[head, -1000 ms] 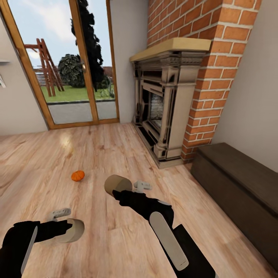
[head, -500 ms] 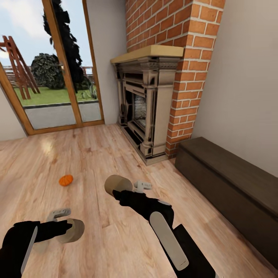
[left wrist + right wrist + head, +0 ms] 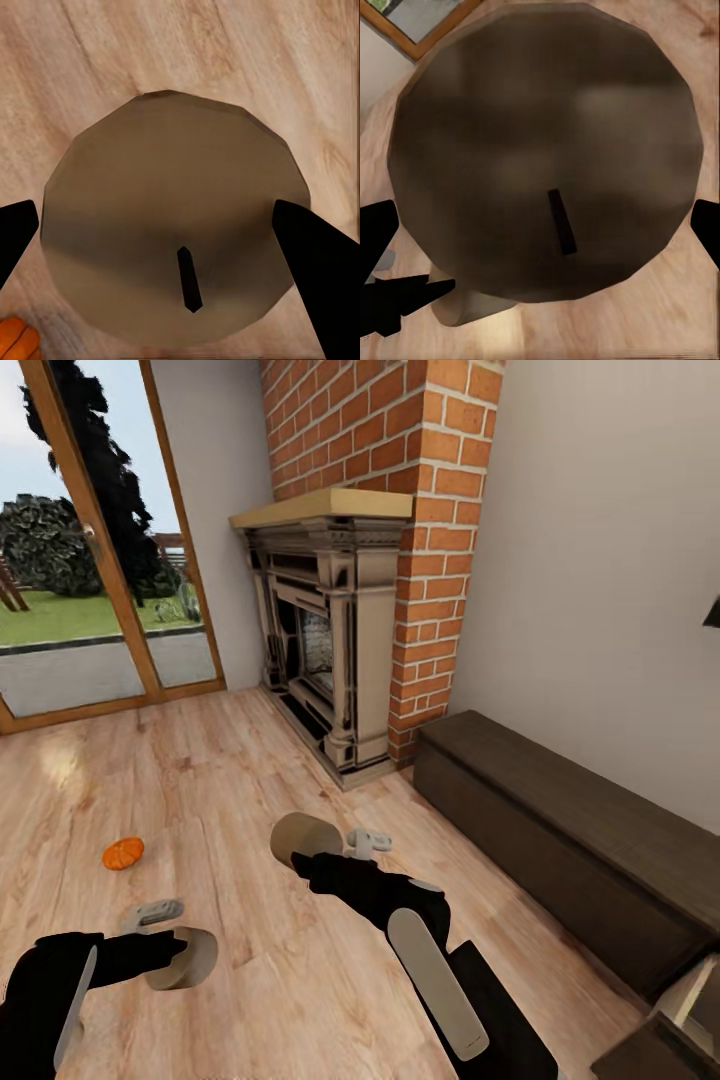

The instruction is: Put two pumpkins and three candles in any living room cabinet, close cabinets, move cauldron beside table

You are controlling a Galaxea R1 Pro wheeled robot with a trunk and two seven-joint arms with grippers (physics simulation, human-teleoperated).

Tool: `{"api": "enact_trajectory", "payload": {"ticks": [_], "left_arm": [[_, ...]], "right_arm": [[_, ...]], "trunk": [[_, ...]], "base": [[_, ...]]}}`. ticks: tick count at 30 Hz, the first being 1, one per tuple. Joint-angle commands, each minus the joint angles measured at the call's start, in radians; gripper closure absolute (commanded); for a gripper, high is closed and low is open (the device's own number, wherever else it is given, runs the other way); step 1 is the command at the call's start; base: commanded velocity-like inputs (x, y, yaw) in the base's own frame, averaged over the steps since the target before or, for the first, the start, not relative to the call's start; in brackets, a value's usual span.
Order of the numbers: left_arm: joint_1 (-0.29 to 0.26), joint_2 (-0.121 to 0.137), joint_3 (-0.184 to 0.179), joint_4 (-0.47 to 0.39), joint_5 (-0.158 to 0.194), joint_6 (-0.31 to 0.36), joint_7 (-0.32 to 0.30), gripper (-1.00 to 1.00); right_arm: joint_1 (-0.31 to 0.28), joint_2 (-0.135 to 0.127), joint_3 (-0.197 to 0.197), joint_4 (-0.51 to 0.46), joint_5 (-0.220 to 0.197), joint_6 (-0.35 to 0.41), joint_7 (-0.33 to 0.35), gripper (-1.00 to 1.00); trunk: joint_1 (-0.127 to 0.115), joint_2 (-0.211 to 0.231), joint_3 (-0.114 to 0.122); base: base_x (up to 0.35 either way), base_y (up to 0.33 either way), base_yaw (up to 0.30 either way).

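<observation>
cabinet (image 3: 560,830) in head view, wick (image 3: 188,279) at wrist

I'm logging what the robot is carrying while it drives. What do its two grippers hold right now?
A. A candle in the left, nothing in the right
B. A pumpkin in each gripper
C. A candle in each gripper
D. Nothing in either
C: the left gripper and the right gripper are each closed on a beige candle, while the one orange pumpkin in view lies on the floor.
</observation>
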Motion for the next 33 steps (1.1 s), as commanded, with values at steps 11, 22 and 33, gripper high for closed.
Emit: {"api": "enact_trajectory", "payload": {"ticks": [11,22,33], "left_arm": [[0.0,0.0,0.001,-0.001,-0.009,0.004,-0.011,1.0],[0.0,-0.001,0.001,-0.001,-0.008,0.003,-0.011,1.0],[0.0,-0.001,0.001,-0.001,-0.008,0.003,-0.011,1.0]], "right_arm": [[-0.001,0.0,0.002,-0.001,-0.012,0.0,-0.008,1.0],[-0.001,0.0,0.002,-0.001,-0.012,0.0,-0.008,1.0],[-0.001,0.0,0.003,-0.001,-0.012,-0.001,-0.008,1.0]], "trunk": [[-0.043,0.077,0.034],[-0.085,0.154,0.068],[-0.116,0.21,0.095]], "base": [[-0.292,0.121,-0.288],[-0.071,0.027,-0.288],[0.0,0.0,-0.288]]}}
